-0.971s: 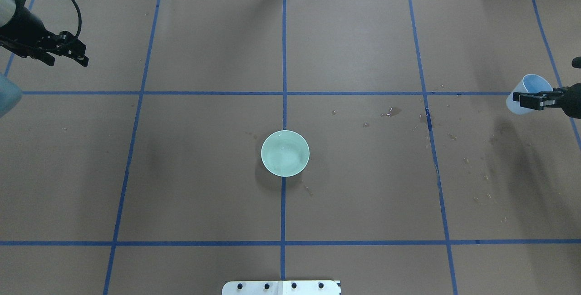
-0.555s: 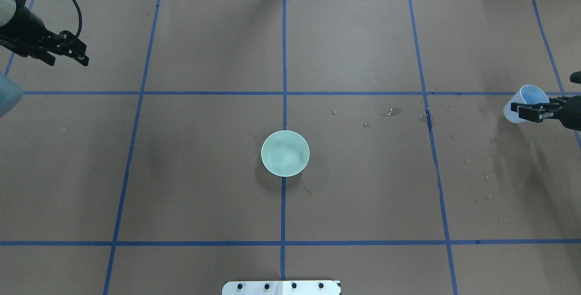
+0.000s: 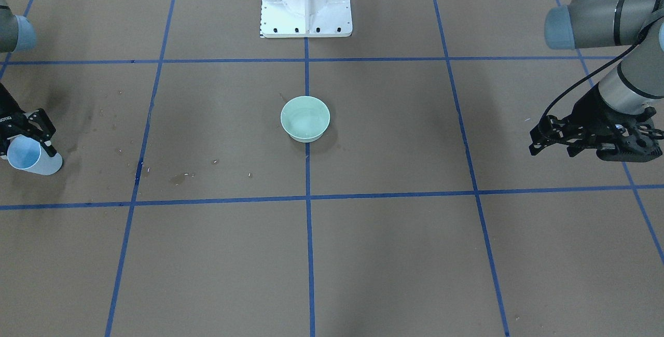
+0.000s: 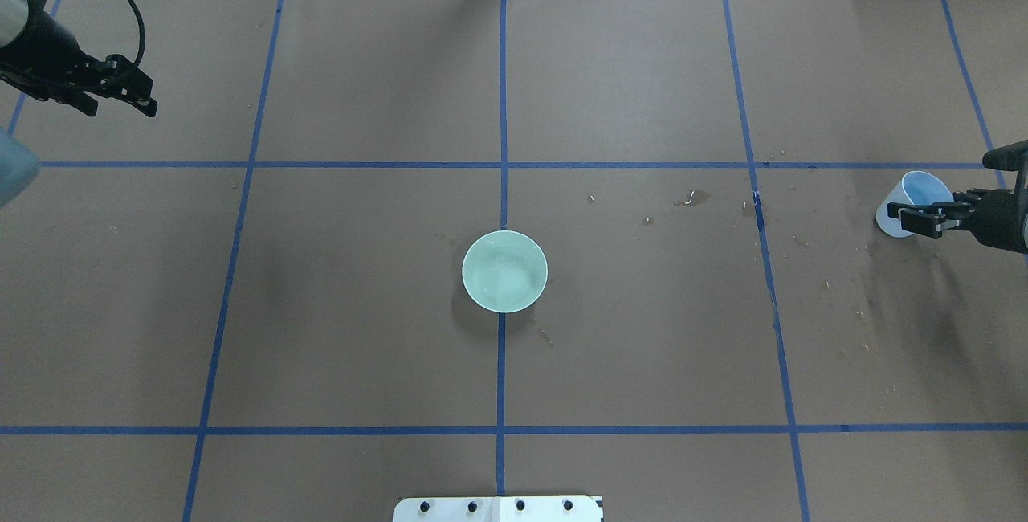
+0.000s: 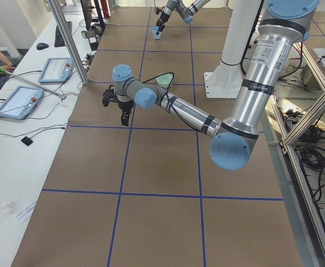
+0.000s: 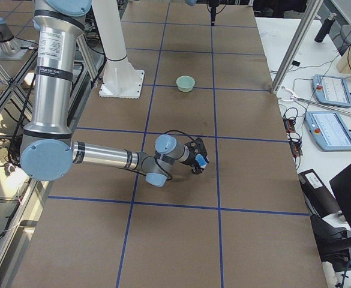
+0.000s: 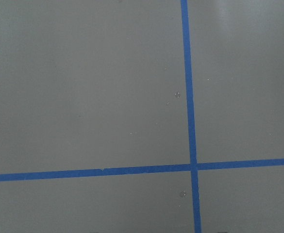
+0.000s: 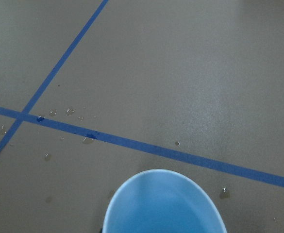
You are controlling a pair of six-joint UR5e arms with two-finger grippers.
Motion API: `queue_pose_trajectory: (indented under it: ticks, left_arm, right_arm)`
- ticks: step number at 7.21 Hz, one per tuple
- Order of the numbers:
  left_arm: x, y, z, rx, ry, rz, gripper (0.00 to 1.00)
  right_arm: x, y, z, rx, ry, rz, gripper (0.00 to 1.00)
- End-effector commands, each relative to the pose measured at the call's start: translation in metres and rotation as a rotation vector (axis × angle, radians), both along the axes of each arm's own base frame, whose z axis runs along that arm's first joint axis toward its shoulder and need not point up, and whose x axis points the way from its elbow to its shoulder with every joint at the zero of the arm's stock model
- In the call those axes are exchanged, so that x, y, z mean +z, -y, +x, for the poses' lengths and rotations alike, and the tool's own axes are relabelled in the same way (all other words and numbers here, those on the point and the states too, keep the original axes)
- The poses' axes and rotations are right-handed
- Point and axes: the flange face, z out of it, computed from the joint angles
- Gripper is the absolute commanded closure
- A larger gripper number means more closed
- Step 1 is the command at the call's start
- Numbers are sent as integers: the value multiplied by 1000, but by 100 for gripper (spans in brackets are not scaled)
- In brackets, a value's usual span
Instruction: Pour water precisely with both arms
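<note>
My right gripper [image 4: 915, 213] is shut on a pale blue cup [image 4: 923, 187] at the table's right edge. The cup is tilted and held low over the brown table. It also shows in the front view [image 3: 23, 154] and fills the bottom of the right wrist view [image 8: 163, 204]. I see no water in the cup. A mint green bowl [image 4: 504, 271] stands at the table's centre, with faint ripples of water inside. My left gripper [image 4: 119, 108] hangs open and empty over the far left, well away from the bowl.
Spilled droplets and wet stains [image 4: 695, 198] lie between the bowl and the cup. Blue tape lines [image 4: 502, 165] grid the brown table cover. The white bolted pedestal [image 3: 306, 0] stands at the robot's side of the table.
My right gripper has moved with the cup towards the robot's side and slightly inward, coming lower. The left gripper and the bowl have hardly moved.
</note>
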Motion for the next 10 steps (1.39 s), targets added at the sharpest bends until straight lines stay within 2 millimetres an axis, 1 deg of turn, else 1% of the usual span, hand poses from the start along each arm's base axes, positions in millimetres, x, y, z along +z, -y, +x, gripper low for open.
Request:
queue_pose_trajectory:
  ticks: [1, 3, 4, 5, 6, 7, 8, 9, 10]
  left_arm:
    - [0, 0, 0, 0, 0, 1, 15]
    - [0, 0, 0, 0, 0, 1, 15]
    - [0, 0, 0, 0, 0, 1, 15]
    - [0, 0, -1, -2, 0, 1, 15]
    - [0, 0, -1, -2, 0, 1, 15]
    - [0, 0, -1, -2, 0, 1, 15]
    - [-3, -1, -2, -1, -3, 5, 15]
    - [-6, -3, -3, -3, 1, -4, 15]
    - [-14, -1, 1, -18, 5, -27, 14]
  right_arm:
    - [1, -1, 0, -1, -2, -1, 1]
    - [-6, -2, 3, 0, 6, 8, 1]
    - [-12, -10, 8, 0, 11, 17, 1]
    - [-21, -23, 19, 3, 15, 22, 1]
    - [-23, -31, 26, 1, 14, 21, 1]
    - [-22, -32, 29, 6, 12, 18, 1]
    - [-24, -36, 36, 14, 14, 19, 1]
    - [-30, -44, 52, 25, 19, 19, 1]
    - [-31, -51, 66, 39, 16, 13, 1]
